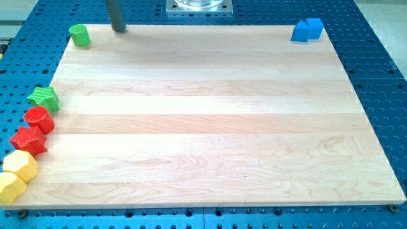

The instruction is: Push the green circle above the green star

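Note:
The green circle (79, 35) stands at the top left corner of the wooden board (210, 114). The green star (44, 98) sits at the board's left edge, well below the circle. My tip (119, 28) is at the board's top edge, a short way to the right of the green circle and apart from it.
Below the green star along the left edge lie a red circle (39, 119), a red star (28, 140), a yellow hexagon (21, 166) and another yellow block (11, 188). A blue block (307, 30) sits at the top right corner. A blue perforated table surrounds the board.

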